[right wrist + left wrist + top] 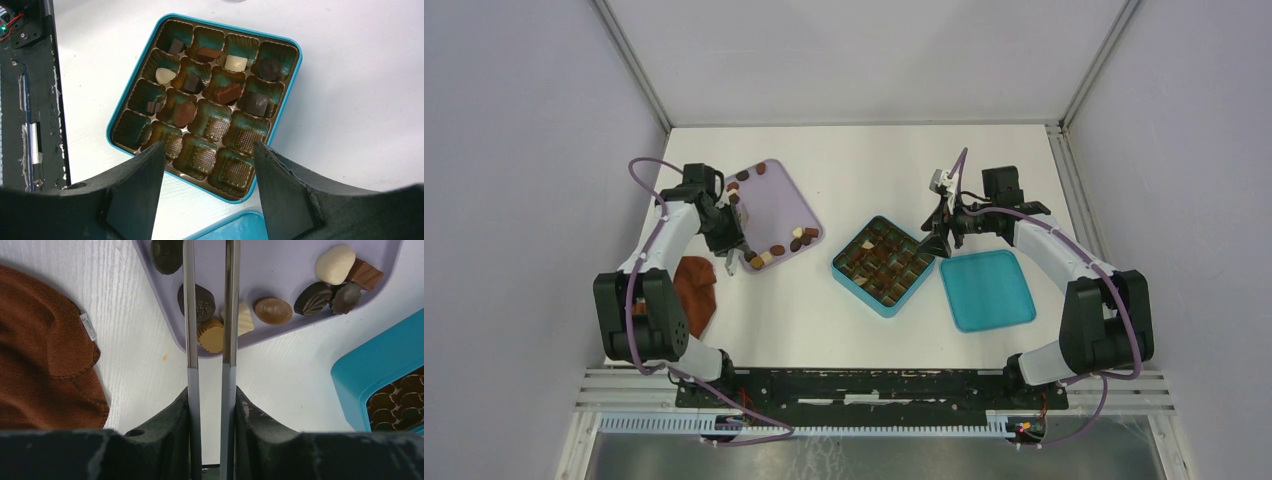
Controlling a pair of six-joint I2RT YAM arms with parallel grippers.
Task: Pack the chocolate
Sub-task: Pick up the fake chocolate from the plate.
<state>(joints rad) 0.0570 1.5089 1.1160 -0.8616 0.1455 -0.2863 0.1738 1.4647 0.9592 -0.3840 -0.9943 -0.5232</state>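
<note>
Loose chocolate (274,310) pieces, dark, tan and cream, lie along the near edge of the lilac tray (280,265). My left gripper (209,270) hangs over that tray corner (764,255). Its two long thin metal blades run close and parallel up out of the left wrist view. A tan fluted piece (212,335) shows through the narrow gap, and the blade tips are hidden. The teal box (298,55) holds several chocolates (227,93) in its far cells, while the near cells are bare. My right gripper (210,150) is open above the box's right side, holding nothing.
The teal lid (987,290) lies flat on the table to the right of the box. A reddish-brown cloth (696,290) is bunched near the left arm, beside the tray. The arm bases and a rail run along the near table edge.
</note>
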